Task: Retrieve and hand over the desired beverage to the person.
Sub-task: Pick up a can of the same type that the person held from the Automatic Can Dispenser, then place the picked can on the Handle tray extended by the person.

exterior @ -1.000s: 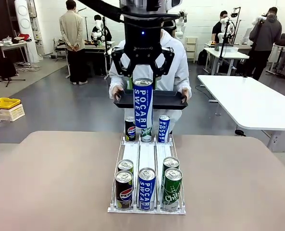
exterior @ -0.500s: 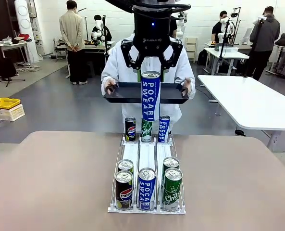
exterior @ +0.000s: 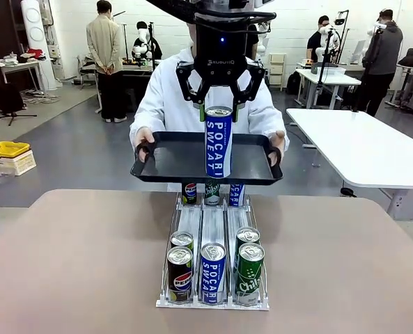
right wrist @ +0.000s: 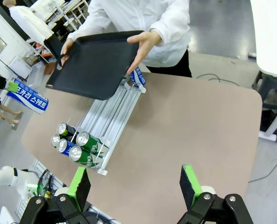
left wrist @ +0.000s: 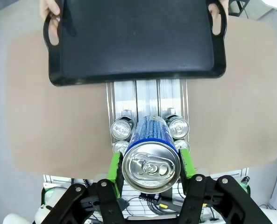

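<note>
My left gripper (exterior: pixel 219 111) is shut on a tall blue-and-white Pocari Sweat can (exterior: pixel 219 142) and holds it upright above the near end of the can rack (exterior: pixel 213 219). The person (exterior: pixel 166 104) in a white hooded jacket stands across the table and holds a black tray (exterior: pixel 168 163) in both hands. In the left wrist view the can (left wrist: pixel 151 158) sits between the green pads (left wrist: pixel 114 167), just short of the near rim of the tray (left wrist: pixel 138 42). My right gripper (right wrist: pixel 136 186) hangs open and holds nothing, high over the brown table.
The rack's near end holds a Pepsi can (exterior: pixel 180 273), a Pocari can (exterior: pixel 212 271) and green cans (exterior: pixel 249 273). More cans stand at its far end, partly behind the tray. A white table (exterior: pixel 359 146) stands at the right, and other people are farther back.
The person has lowered the tray and tilted it towards me, so it now stands behind the held can. My left gripper has shifted slightly right and up with the can.
</note>
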### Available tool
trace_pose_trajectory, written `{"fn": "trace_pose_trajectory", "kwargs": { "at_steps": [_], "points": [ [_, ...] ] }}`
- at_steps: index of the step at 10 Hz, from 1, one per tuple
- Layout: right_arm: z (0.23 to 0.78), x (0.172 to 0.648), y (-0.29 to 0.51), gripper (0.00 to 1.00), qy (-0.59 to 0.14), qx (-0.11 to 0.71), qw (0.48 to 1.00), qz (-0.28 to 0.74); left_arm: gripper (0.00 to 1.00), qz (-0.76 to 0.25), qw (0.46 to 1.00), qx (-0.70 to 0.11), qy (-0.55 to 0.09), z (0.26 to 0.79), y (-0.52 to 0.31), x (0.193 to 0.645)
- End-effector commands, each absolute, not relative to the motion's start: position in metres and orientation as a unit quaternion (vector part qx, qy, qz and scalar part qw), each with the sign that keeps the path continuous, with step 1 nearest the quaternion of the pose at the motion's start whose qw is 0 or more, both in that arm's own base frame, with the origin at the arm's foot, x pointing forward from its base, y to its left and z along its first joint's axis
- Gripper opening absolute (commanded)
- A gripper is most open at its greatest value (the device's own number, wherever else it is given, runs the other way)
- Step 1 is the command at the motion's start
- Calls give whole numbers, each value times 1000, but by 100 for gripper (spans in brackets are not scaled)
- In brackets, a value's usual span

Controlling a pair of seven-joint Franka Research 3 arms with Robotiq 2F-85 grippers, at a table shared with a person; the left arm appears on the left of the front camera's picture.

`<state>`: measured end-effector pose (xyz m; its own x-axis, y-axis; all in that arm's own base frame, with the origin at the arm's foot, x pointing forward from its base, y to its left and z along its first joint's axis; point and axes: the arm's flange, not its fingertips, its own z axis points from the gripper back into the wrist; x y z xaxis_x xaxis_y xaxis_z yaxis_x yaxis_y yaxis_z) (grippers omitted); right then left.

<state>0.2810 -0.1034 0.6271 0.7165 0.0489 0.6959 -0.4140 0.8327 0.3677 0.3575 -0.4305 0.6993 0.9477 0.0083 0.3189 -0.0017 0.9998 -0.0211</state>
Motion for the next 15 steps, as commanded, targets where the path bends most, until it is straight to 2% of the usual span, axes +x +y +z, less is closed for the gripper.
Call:
{"fn": "trace_pose_trajectory", "kwargs": {
  "at_steps": [1, 15],
  "points": [
    [626, 282, -103, 100, -357, 270, 883, 140, 10, 5, 986, -11, -167, 704, -429, 354],
    [626, 282, -103, 100, -357, 270, 883, 140, 10, 5, 986, -11, -167, 704, -429, 354]
  ]
}}
